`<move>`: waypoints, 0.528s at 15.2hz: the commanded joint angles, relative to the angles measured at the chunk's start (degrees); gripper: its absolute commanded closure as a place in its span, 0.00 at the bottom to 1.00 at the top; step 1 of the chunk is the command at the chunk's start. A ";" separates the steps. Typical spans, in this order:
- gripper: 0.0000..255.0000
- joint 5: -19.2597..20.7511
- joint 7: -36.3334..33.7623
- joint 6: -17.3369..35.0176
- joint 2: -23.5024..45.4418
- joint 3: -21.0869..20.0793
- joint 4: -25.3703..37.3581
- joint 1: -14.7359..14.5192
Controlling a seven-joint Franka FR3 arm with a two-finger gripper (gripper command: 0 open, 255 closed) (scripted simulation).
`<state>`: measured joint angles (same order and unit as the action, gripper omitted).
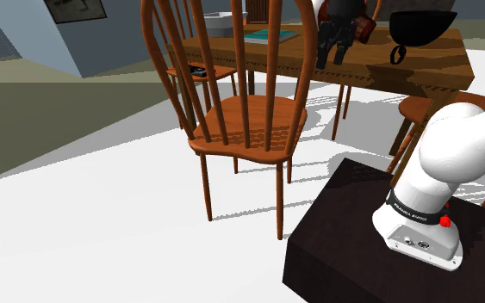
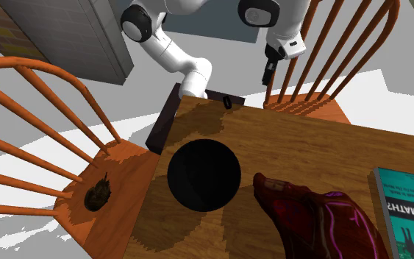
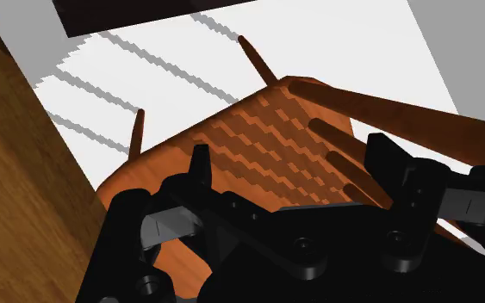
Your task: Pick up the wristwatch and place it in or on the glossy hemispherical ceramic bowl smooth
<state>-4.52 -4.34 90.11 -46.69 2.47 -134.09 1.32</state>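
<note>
The wristwatch (image 1: 399,54) is a small black band lying at the wooden table's near edge, also seen as the wristwatch (image 2: 228,102) close to the stand. The bowl (image 2: 204,174) is glossy black and round, standing on the table just behind the watch; in the shoulder view the bowl (image 1: 421,26) is above it. My gripper (image 2: 266,76) hangs open and empty off the table's edge, to the second exterior view's right of the watch. In the wrist view the gripper (image 3: 292,168) looks down on a wooden chair seat (image 3: 258,129), fingers apart.
A dark red bag (image 2: 323,217) and a teal book (image 2: 411,213) lie on the table (image 2: 301,147) beside the bowl. Spindle-back chairs (image 1: 245,129) crowd the table's sides. One chair seat carries a small dark object (image 2: 97,195). The dark stand (image 1: 387,250) sits on a white floor.
</note>
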 commanded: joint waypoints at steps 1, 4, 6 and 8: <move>0.00 0.00 0.00 0.00 0.00 0.00 0.00 0.00; 0.00 4.45 4.45 -1.78 -5.31 1.53 -2.26 0.66; 0.00 7.54 7.61 -2.91 -8.69 2.70 -3.48 1.07; 0.00 10.73 10.92 -3.95 -11.93 4.00 -4.46 1.46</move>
<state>4.33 4.58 87.01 -56.88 5.60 -138.27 2.52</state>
